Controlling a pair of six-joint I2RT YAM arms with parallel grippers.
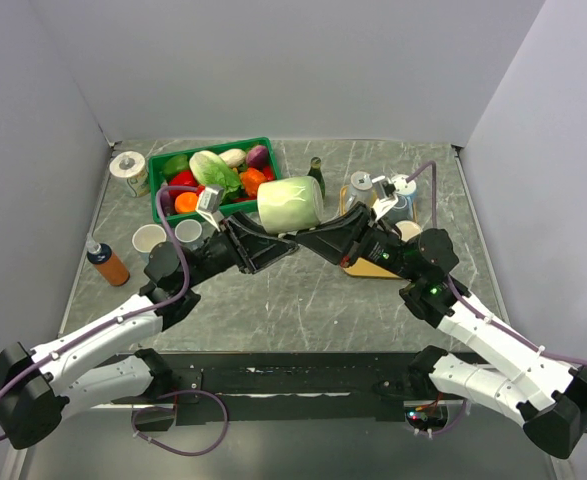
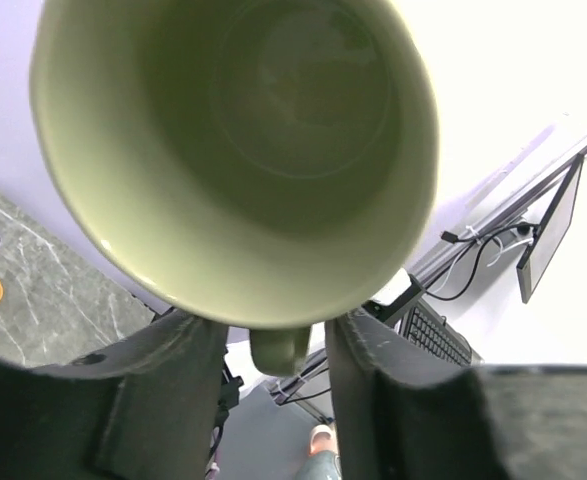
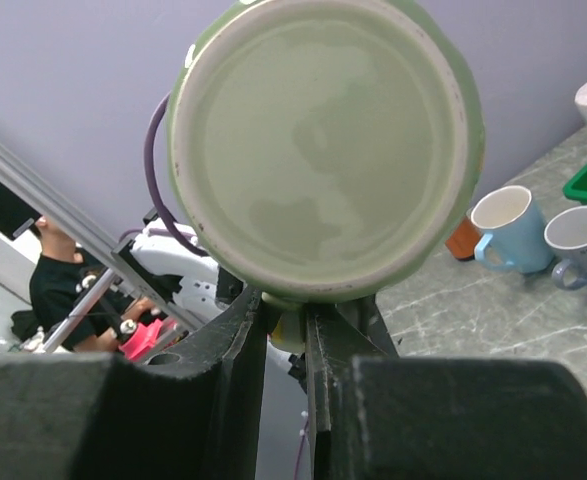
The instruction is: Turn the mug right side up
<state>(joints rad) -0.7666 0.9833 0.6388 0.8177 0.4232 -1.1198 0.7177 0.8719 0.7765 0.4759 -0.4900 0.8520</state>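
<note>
Grey stone-patterned table (image 1: 303, 300): the pale green mug (image 1: 289, 205) hangs above its middle, off the surface. It lies sideways, mouth toward the left arm and base toward the right.

The right gripper (image 3: 285, 318) is pinching the mug's handle (image 3: 288, 330). The left gripper (image 2: 278, 335) stands half spread astride the same handle, with a gap showing at each pad.

Recommended: seat the left pads squarely on the handle before the right lets go. Then roll the mouth upward and lower the mug level.

Hidden: the mug body covers most of the handle in both wrist views. From above, the arms mask it, so grip depth cannot be judged.
</note>
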